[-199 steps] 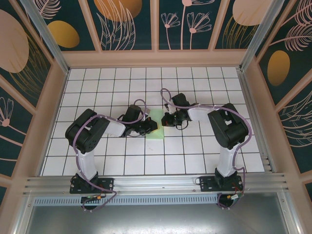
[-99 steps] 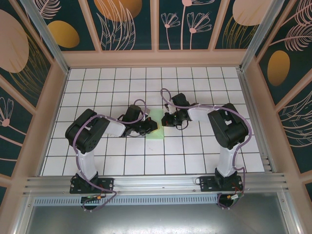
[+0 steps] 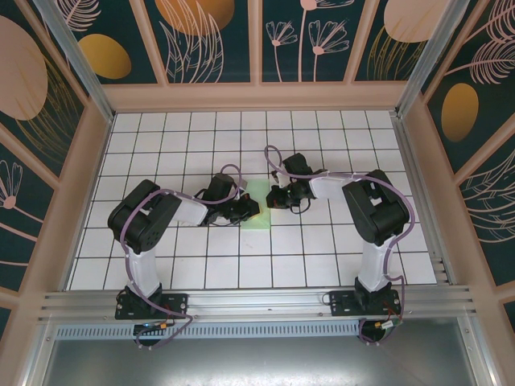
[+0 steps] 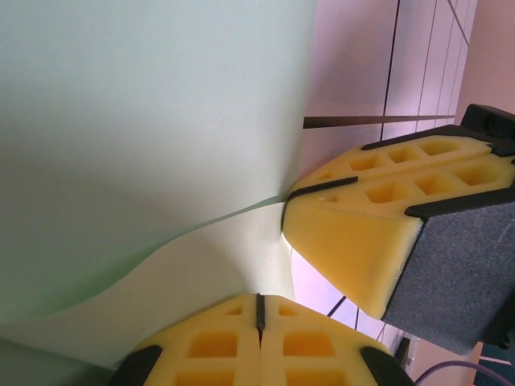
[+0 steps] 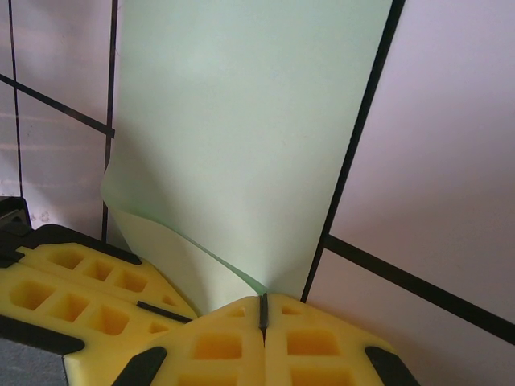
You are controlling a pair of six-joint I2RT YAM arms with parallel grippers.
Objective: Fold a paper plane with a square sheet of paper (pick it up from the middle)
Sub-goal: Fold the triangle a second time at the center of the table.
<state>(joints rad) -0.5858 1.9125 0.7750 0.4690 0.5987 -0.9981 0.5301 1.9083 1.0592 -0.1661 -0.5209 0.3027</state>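
"Where it meets the fingers at the bottom of the right wrist view, how does the square sheet of paper (image 5: 241, 129) look?"

"Pale mint green and smooth. Its near edge curls up off the white tiled table (image 5: 434, 161); the rest lies flat toward the top of the frame."

"And the right gripper (image 5: 263, 299)?"

"Yellow fingers pressed together, the raised flap's tip pinched at their seam. The left gripper (image 4: 259, 299), bottom centre of its own view, is closed on the same flap."

"From above?"

"The sheet sits mid-frame, between both grippers."
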